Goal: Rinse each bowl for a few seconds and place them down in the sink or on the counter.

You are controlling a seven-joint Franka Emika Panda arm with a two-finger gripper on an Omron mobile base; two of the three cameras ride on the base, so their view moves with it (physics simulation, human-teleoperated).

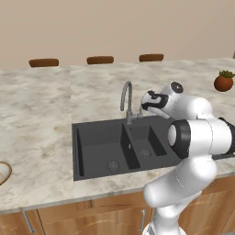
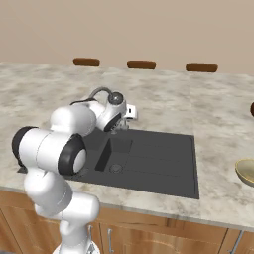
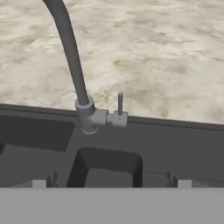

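Jaws (image 3: 111, 180): we saw them spread wide, grasping nothing, above the sink (image 1: 98, 151) near its tap (image 3: 72, 65) | bowls: one (image 2: 246, 171) and another (image 1: 3, 172) on the table (image 1: 36, 114) (both edge-cropped), well apart from sink.

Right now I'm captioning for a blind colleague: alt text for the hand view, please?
A curved grey gooseneck tap with an upright side lever stands on the black-grey sink's back rim, beige marbled stone counter behind. The open pincer hovers over a basin.
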